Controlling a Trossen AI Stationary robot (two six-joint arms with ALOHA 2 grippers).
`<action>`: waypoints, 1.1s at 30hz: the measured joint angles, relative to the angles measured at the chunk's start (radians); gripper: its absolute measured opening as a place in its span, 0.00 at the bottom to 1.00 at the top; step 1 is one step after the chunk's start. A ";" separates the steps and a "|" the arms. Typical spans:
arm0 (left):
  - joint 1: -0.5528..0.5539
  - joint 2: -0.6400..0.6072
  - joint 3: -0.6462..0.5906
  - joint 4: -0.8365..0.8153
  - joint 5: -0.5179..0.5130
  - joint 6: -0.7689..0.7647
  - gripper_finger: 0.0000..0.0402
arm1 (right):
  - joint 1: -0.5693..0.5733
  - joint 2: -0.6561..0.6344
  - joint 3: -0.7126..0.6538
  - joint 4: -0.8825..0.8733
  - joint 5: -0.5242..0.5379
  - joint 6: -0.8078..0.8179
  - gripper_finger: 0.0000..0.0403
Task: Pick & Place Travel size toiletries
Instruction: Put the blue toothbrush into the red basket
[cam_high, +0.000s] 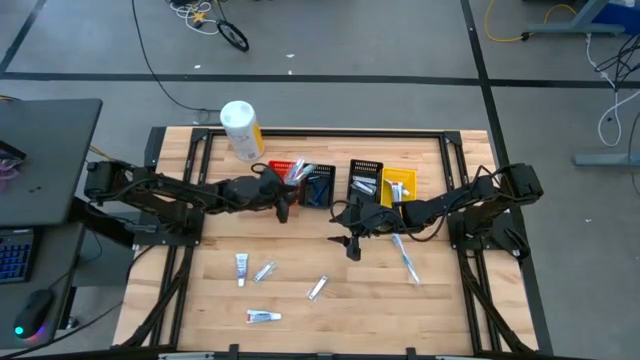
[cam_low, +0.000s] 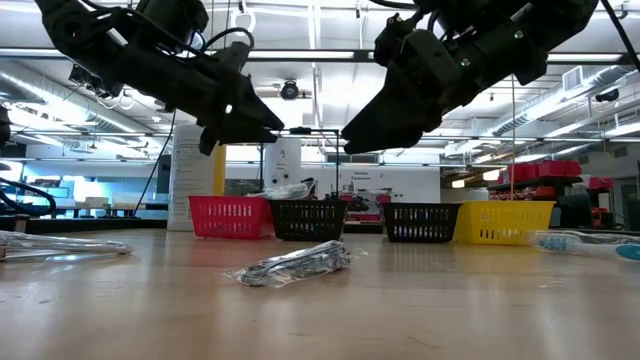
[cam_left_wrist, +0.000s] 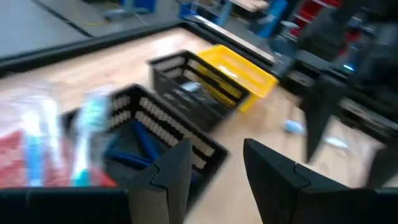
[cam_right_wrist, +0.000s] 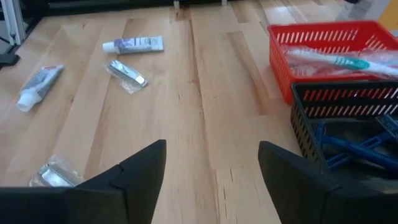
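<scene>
We are hovering the left gripper and right gripper mid-frame with dark fingers spread, pinching nothing. Toothpaste tubes are lying on the pale plank table lower left; toothbrushes are filling the slotted red bin.

Table top: pale, smooth, matt wood planks. Red bin, beside the black bin: slotted plastic. Yellow bin: same slotted plastic. Toothpaste tube: glossy white plastic. Wrapped packet, on the table top: crinkled, shiny clear film. Gripper fingers: matt black.
</scene>
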 joint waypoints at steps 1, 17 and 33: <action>-0.003 0.000 0.000 0.009 0.024 0.001 0.39 | 0.000 0.000 0.000 -0.010 0.000 0.000 0.66; -0.179 0.000 0.054 0.261 0.166 0.207 0.39 | 0.000 0.000 0.000 -0.033 0.000 0.000 0.66; -0.340 0.000 0.090 0.241 0.095 0.229 0.39 | -0.015 0.000 0.000 -0.009 0.141 -0.003 0.66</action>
